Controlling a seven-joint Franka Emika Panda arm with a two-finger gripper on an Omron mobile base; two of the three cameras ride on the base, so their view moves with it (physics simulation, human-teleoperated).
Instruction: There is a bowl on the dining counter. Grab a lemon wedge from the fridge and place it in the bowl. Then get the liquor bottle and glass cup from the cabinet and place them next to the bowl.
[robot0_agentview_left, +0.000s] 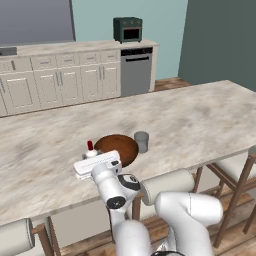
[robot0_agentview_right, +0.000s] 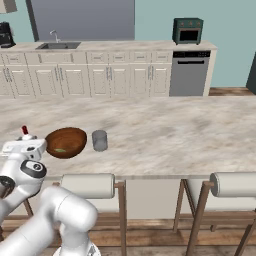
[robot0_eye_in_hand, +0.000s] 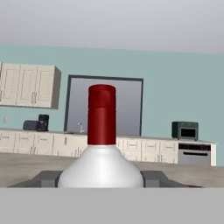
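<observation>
Red-capped liquor bottle (robot0_eye_in_hand: 101, 148) with a white rounded body sits between the gripper (robot0_eye_in_hand: 101, 178) fingers in the hand view, one dark fingertip (robot0_eye_in_hand: 46, 178) on each side of its shoulder; jaws look closed around the body, bottle held. In the left base view the red cap (robot0_agentview_left: 90, 145) pokes up just behind the white hand (robot0_agentview_left: 97, 165), and in the right base view the cap (robot0_agentview_right: 24, 130) shows above the hand (robot0_agentview_right: 22, 147). Bottle is upright, over the near edge of the dining counter (robot0_agentview_left: 200, 120), just beside the brown bowl (robot0_agentview_left: 120, 148) on its left; cannot tell if the base touches the stone top, hand hides it

Bowl holds a small greenish piece (robot0_agentview_right: 61, 149), likely the lemon wedge. Grey glass cup (robot0_agentview_left: 141, 141) stands upright just right of the bowl, close but apart

Arm rises from below the counter edge, elbow bent near the stools, forearm angled up and forward, wrist turned so the hand lies level and points across the counter toward the far wall

Cushioned wooden stools (robot0_agentview_right: 88, 186) line the near side. Beyond, cream wall cabinets (robot0_agentview_left: 65, 80), steel dishwasher (robot0_agentview_left: 136, 71), dark green toaster oven (robot0_agentview_left: 128, 29) on the wall counter, sink (robot0_agentview_right: 57, 45) at left in the right base view
</observation>
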